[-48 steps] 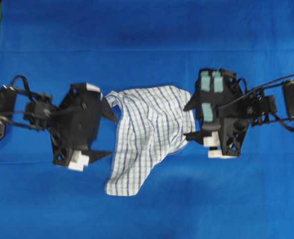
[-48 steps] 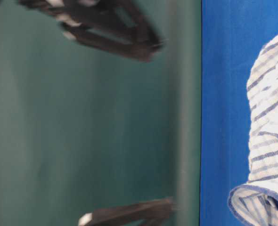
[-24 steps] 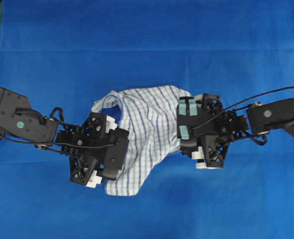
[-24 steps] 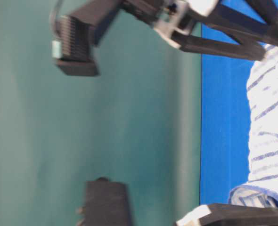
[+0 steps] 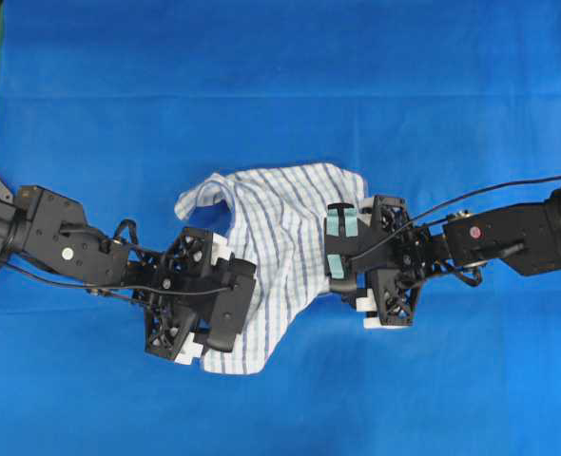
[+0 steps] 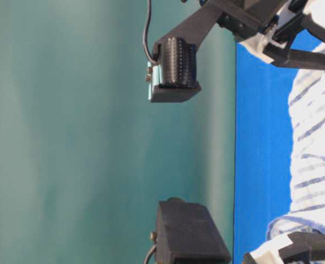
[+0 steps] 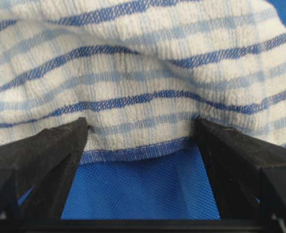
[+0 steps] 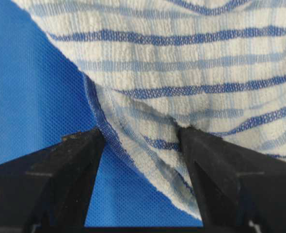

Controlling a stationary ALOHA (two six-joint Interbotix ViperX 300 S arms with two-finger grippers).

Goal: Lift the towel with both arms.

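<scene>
Both black jointed arms have come in and down since a second ago, when their grippers stood off either side of the cloth; now the left gripper [image 5: 225, 306] overlaps the lower-left edge of the thin white towel with blue and grey check stripes [image 5: 285, 242], and the right gripper with teal tape patches [image 5: 342, 255] overlaps its right edge; the towel itself seems to have kept its place and its crumpled shape. Each wrist view shows the jaws spread wide with cloth between them: the left gripper [image 7: 142, 133] straddles the blue hem, the right gripper [image 8: 142, 136] straddles a raised fold; neither has closed on anything yet. By my reading the approach is done and the next step is to pinch both sides before raising them together. The towel lies near the middle of a blue mesh-textured table cover [image 5: 280, 85], flat and otherwise bare; the table-level view shows a plain green wall [image 6: 69, 132] behind the table.
</scene>
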